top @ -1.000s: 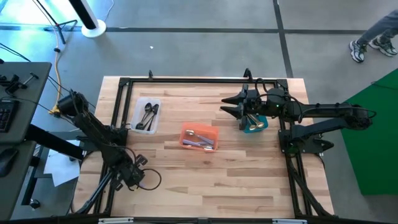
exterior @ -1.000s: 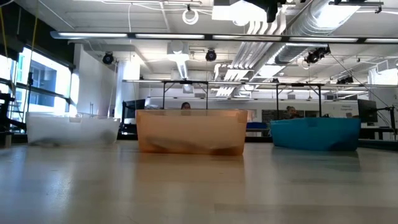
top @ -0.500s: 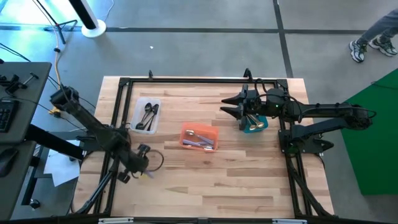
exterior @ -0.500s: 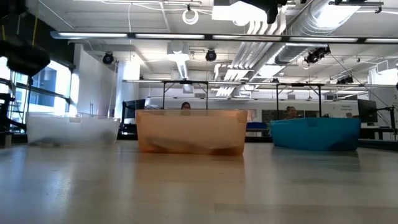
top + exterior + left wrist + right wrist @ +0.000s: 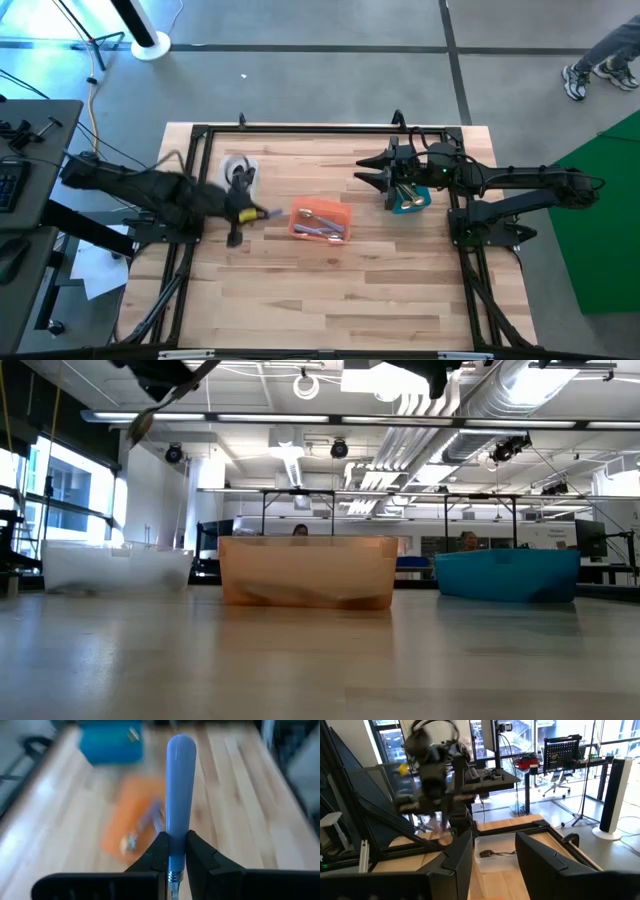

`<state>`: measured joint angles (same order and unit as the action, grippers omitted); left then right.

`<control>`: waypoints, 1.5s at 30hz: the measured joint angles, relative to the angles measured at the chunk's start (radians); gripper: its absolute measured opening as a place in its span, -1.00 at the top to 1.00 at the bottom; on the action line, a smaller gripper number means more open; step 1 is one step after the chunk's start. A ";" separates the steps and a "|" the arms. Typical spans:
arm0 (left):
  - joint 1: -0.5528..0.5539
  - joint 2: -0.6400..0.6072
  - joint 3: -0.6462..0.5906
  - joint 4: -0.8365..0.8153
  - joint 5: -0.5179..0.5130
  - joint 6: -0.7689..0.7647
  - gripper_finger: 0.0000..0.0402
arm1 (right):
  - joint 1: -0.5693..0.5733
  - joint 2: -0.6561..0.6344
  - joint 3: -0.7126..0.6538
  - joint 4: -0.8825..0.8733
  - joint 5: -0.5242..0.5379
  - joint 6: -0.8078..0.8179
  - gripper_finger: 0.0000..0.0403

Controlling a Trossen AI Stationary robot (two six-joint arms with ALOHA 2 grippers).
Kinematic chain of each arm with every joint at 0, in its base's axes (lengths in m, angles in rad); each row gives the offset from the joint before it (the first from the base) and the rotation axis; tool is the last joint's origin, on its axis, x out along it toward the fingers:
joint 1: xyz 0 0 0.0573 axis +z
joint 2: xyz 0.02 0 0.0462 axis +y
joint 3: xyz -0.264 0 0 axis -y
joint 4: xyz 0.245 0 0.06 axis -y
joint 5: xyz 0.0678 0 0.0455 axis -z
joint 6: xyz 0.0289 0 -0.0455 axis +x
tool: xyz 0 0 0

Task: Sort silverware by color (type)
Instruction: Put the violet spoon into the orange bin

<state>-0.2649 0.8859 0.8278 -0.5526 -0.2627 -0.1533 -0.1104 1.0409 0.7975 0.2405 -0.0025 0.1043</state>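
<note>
Overhead, the left gripper point(image 5: 243, 213) shows as a motion-smeared shape between the clear bin point(image 5: 238, 185) and the orange bin point(image 5: 321, 221); its wrist camera shows the fingers point(image 5: 159, 851) clamped on a lavender-handled spoon point(image 5: 180, 790), whose bowl is cut off at the frame edge. The right gripper point(image 5: 378, 170) hangs beside the teal bin point(image 5: 410, 199), jaws parted and empty. The orange bin holds two lavender-handled spoons.

Past the right claw point(image 5: 492, 865), black spoons point(image 5: 496, 853) lie in the clear bin point(image 5: 520, 851).
</note>
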 joint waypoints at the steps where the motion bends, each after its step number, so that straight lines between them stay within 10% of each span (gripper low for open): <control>1: 0.035 -0.012 0.004 0.034 0.005 -0.006 0.90 | 0.000 0.000 0.000 0.002 0.000 0.000 0.34; 17: 0.413 -0.031 0.008 0.711 0.322 0.053 0.90 | 0.000 0.000 0.000 0.055 0.000 0.000 0.34; 45: 0.530 0.028 0.007 0.775 0.435 0.030 0.91 | 0.000 0.000 0.000 0.196 0.000 0.026 0.34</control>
<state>0.2649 0.9134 0.8347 0.2228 0.1726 -0.1229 -0.1107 1.0407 0.7975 0.4367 -0.0027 0.1307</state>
